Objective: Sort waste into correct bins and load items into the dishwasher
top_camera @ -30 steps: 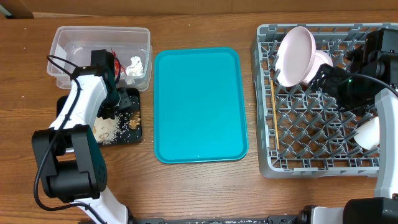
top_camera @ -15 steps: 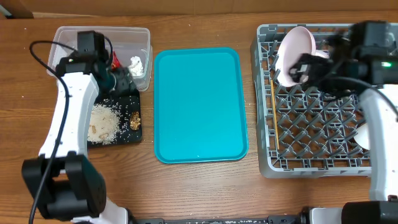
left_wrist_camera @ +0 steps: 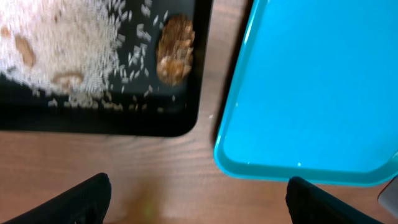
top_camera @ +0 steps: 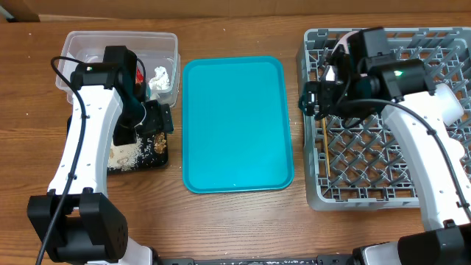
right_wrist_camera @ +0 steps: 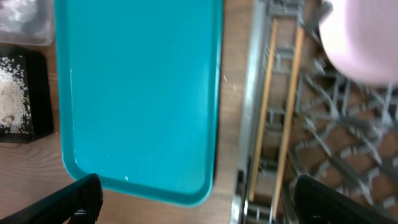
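Finding the right gripper [top_camera: 316,98] hanging just right of the teal tray [top_camera: 234,125], over the rim of the rack [top_camera: 383,158] that faces it, jaws spread wide and gripping nothing. Seeing the chopsticks [right_wrist_camera: 264,106] lying directly beneath, side by side on the lattice, long axis running parallel to the teal tray's long edge, so needing a grip across them and no turn of the wrist. Judging them already loaded, though, along with the bowl [right_wrist_camera: 364,37] leaning further right of the teal tray. Finding the left gripper [top_camera: 156,118] hanging just left of the teal tray, likewise gaping and empty, over the black tray [left_wrist_camera: 93,118]. Noting the rice [left_wrist_camera: 62,43] and the scrap [left_wrist_camera: 174,56] lying in that black tray, the scrap on the side nearer the teal tray. Noting the tissue [top_camera: 160,76] and a glimpse of the wrapper [top_camera: 137,73] lying in the tub [top_camera: 118,37], left of the teal tray's far corner. Reading the teal tray itself as bare, smooth and glossy, offering nothing to fetch. Judging the sorting and loading close to done, and so expecting a lift clear rather than a grab, with the right arm being nearer the rack and the left arm nearer both bins. Watching for upright pegs crowding the right fingers on any descent. Seeing open table [left_wrist_camera: 124,168] beside the teal tray's near corner, giving the left arm room for withdrawing.
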Tool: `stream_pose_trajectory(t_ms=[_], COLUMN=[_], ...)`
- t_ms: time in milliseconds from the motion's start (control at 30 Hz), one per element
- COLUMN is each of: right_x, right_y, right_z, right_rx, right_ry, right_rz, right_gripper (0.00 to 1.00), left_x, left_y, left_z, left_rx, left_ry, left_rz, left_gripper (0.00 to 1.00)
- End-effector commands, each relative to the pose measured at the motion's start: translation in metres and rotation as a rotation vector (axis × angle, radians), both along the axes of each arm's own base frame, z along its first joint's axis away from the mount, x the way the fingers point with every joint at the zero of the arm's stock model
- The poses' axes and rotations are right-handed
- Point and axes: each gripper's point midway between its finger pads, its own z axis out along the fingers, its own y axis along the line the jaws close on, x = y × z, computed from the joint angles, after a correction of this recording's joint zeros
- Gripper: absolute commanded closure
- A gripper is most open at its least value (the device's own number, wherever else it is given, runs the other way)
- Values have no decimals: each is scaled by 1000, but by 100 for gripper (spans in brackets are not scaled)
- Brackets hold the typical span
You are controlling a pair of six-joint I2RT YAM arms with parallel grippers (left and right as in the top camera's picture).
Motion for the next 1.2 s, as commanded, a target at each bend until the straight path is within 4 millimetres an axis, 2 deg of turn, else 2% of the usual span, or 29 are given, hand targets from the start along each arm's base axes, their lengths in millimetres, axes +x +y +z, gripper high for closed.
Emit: stream_pose_trajectory(t_ms=[0, 133, 300, 467, 600, 733, 800, 867, 967, 1167], right_x=[-7, -17, -23, -30, -41, -62, -75, -84, -96, -103], right_y=[-13, -24, -37, -48, -51, -58, -70, -80, -83, -84], right_z=[-2, -4, 0, 19, 44, 70, 81, 89, 103, 101], right_rx=[16, 7, -19, -52, -37, -28, -59, -92, -89, -92], right_ry=[52, 101, 84, -27, -202, -400, -487, -544, -609, -597], right_rz=[-56, -85, -117, -161, -168, -187, -241, -279, -292, -291], right_gripper=[0, 0, 0, 0, 0, 0, 0, 0, 0, 0], left_x=[-6, -13, -18, -35, -56, -78, -86, -88, -89, -88], left_y=[3, 2, -5, -12, -16, -13, -12, -12, -11, -12], left_z=[16, 32, 60, 87, 103, 105, 103, 103, 102, 99], left_rx=[23, 47, 103, 159, 160, 128, 110, 103, 104, 107], left_ry=[-29, -76, -236, -415, -553, -642, -664, -682, -679, -665], left_rz=[-20, -35, -78, -91, -84, -16, 24, 34, 34, 31], left_gripper=[7, 7, 7, 5, 0, 0, 0, 0, 0, 0])
